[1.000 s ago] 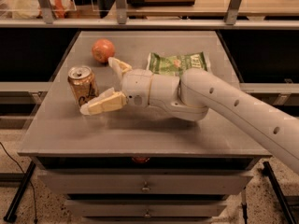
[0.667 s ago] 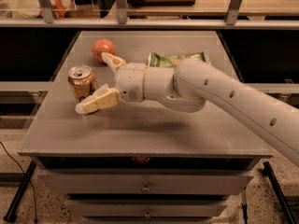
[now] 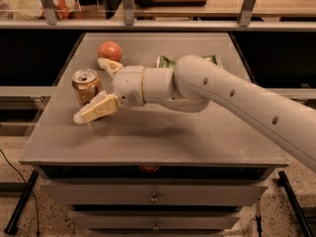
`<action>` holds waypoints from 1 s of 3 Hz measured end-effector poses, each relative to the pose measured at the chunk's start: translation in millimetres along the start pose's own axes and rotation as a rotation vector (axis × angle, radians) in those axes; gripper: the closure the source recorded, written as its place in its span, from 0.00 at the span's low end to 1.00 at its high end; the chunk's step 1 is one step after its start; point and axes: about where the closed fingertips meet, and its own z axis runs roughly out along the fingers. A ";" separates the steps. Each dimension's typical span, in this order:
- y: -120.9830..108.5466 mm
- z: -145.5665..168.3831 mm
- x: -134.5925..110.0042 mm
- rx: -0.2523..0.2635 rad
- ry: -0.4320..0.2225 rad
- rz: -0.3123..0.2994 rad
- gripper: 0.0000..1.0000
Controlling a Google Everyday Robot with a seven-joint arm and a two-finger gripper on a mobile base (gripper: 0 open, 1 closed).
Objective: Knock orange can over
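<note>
The orange can [image 3: 86, 86] stands upright near the left edge of the grey table [image 3: 163, 137], its silver pull-tab top showing. My gripper [image 3: 92, 90] reaches in from the right and is open. One cream finger [image 3: 109, 65] lies behind the can and the other cream finger [image 3: 96, 108] lies in front of it, so the can sits between them. The front finger touches or nearly touches the can's lower side. The white arm [image 3: 222, 95] crosses the table from the right.
A round orange-red fruit [image 3: 109, 51] sits behind the can at the back left. A green snack bag [image 3: 165, 61] lies behind the arm, mostly hidden. Drawers [image 3: 153, 194] are under the table. A shelf rail runs along the back.
The gripper and arm have moved left toward the can, so the fingers now straddle it. The can still stands upright in the same place.
</note>
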 end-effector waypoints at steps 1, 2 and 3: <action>2.3 6.1 5.9 -0.020 0.008 0.016 0.18; 2.4 6.3 8.7 -0.025 0.014 0.023 0.40; 3.2 5.0 13.2 -0.027 0.017 0.035 0.62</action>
